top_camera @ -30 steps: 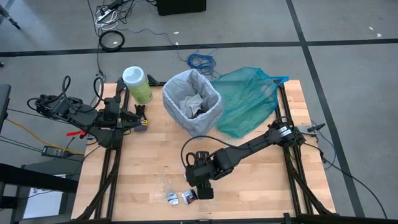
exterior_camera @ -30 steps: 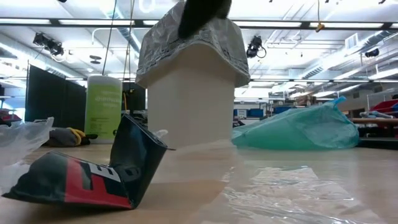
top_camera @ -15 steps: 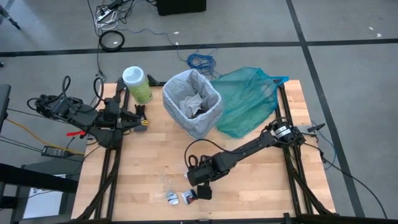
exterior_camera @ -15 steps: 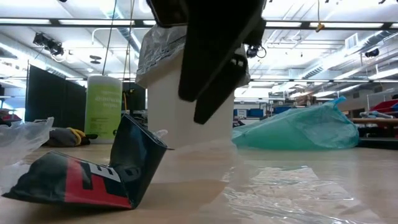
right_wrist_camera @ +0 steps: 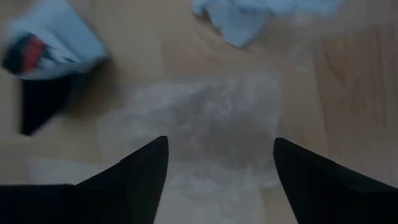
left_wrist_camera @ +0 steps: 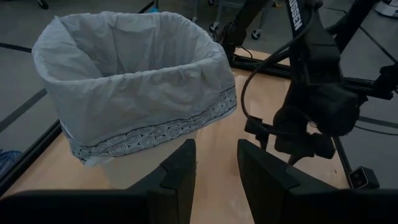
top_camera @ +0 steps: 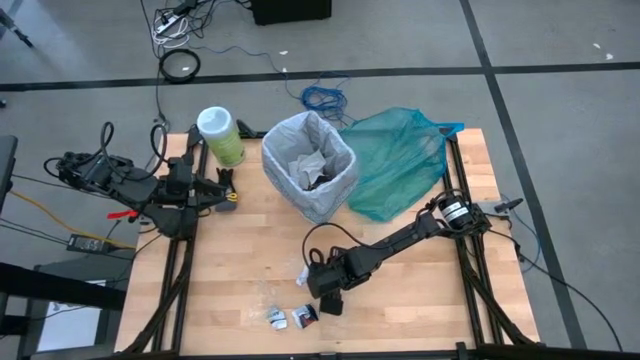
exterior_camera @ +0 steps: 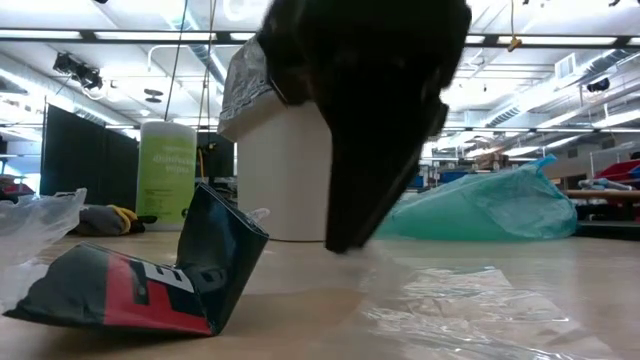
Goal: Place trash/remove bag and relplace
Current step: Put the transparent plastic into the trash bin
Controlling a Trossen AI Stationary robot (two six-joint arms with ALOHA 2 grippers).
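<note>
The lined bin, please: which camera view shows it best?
The left wrist view: the lined bin takes up about its left half, showing the rim and the liner's patterned edge. The high view shows its inside from above, small; the low view shows one side, partly hidden by the right arm; the right wrist view misses it.

Trash in bag

A light butcher-block wooden table stands on a grey concrete floor crossed by dark seam lines. On the floor beyond the table's far edge lie a coil of black cable, a tangle of blue wire and a white power strip. A black box sits at the far edge. Across the table, the room is a wide workshop hall: a white ceiling with long strip lights, black spotlights on the left, dark partition panels at far left, cluttered benches at far right.
</note>
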